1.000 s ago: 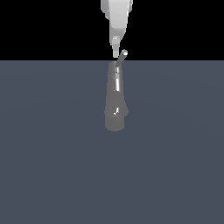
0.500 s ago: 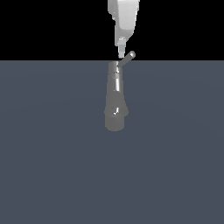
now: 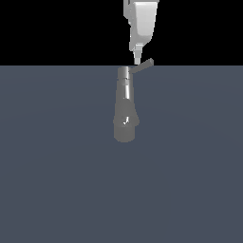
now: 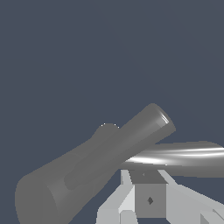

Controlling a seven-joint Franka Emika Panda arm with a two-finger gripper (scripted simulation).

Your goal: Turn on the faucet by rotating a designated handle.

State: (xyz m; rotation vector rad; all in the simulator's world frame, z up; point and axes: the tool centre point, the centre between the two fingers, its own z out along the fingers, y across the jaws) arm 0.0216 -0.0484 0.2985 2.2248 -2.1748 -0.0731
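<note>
At the far end of the faucet (image 3: 125, 107), the handle (image 3: 142, 66) juts toward the exterior view's right, its long axis slanting slightly upward. Directly above its middle hangs the gripper (image 3: 136, 60); finger spacing cannot be told.

**What my arm looks like from here**

In the exterior view I see only the end of the arm (image 3: 141, 23): a blocky white shell with a pale grey shaded side, smooth and plain, narrowing to a thin whitish gripper (image 3: 136, 59). I can make out no cables, screws or lettering at this size. In the wrist view the gripper (image 4: 146, 199) shows as flat-faced, angular pieces in white and light grey, with a darker grey square panel in the middle carrying one small dark diamond-shaped mark.
</note>
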